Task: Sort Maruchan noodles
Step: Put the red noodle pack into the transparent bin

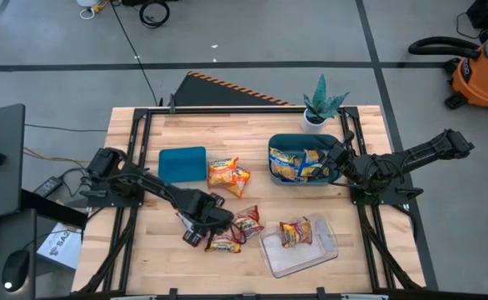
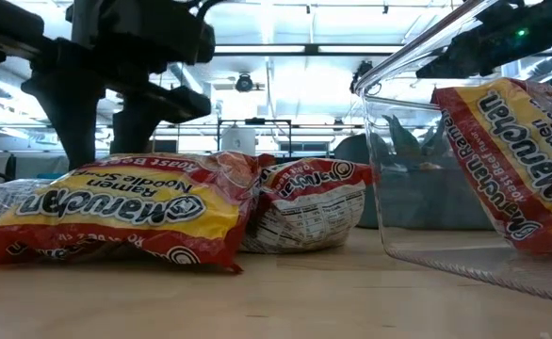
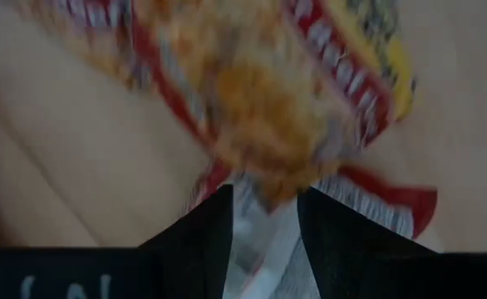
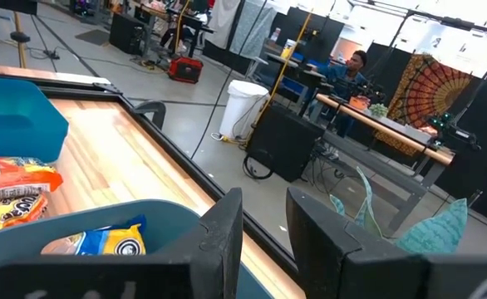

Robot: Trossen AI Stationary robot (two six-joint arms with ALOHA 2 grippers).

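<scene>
Table of pale wooden planks [image 1: 144,258], seen from above. My left gripper [image 1: 221,223] hangs low over a shiny red-and-yellow plastic ramen packet [image 1: 224,242], fingers [image 3: 195,241] narrowly parted around its crimped edge. My right gripper [image 1: 337,155] waits at the rim of the teal plastic bin [image 1: 274,143] holding blue-and-yellow packets [image 1: 298,164]; its fingers stand slightly apart, empty. Another red packet [image 1: 296,232] lies in the clear plastic tray [image 1: 311,260]; orange packets [image 1: 227,174] lie beside an empty teal bin [image 1: 181,163].
</scene>
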